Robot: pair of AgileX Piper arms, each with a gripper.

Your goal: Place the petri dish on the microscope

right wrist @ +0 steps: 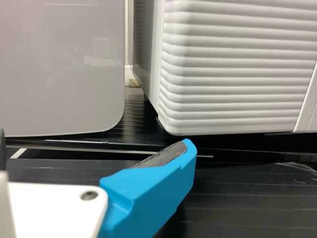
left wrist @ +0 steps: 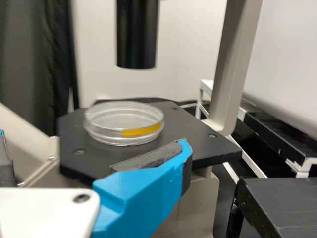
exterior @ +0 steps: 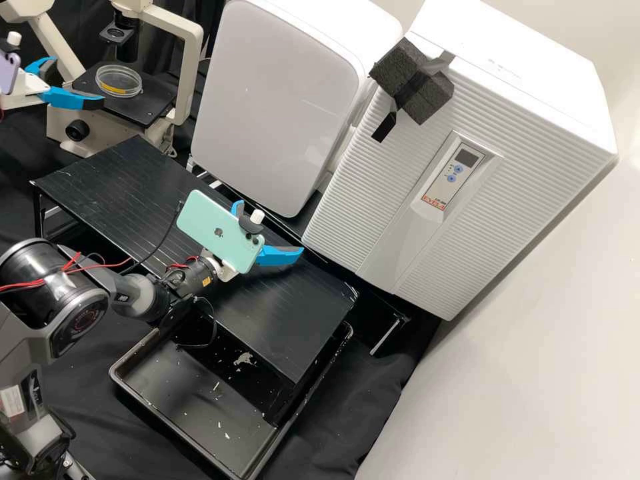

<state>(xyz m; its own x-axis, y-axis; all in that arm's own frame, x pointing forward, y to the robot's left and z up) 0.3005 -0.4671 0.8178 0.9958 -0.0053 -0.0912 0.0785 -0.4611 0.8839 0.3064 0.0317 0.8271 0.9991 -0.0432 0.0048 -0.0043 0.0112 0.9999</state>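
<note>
The clear petri dish (exterior: 119,81) with a yellow strip lies flat on the dark stage of the microscope (exterior: 150,100). My left gripper (exterior: 75,80) stands open just beside the stage, apart from the dish. From the left wrist, the dish (left wrist: 124,123) rests on the black stage (left wrist: 190,136) below a dark cylinder, and my left gripper (left wrist: 94,140) has its fingers spread with nothing held. Over the black bench, my right gripper (exterior: 270,228) is open and empty, far from the microscope. The right wrist view shows that gripper (right wrist: 96,140) with fingers wide apart.
White cabinets (exterior: 280,100) line the back of the black bench (exterior: 127,193). A black tray (exterior: 193,400) with pale flecks sits at the bench's front. The microscope's pale upright arm (left wrist: 235,64) rises beside the stage.
</note>
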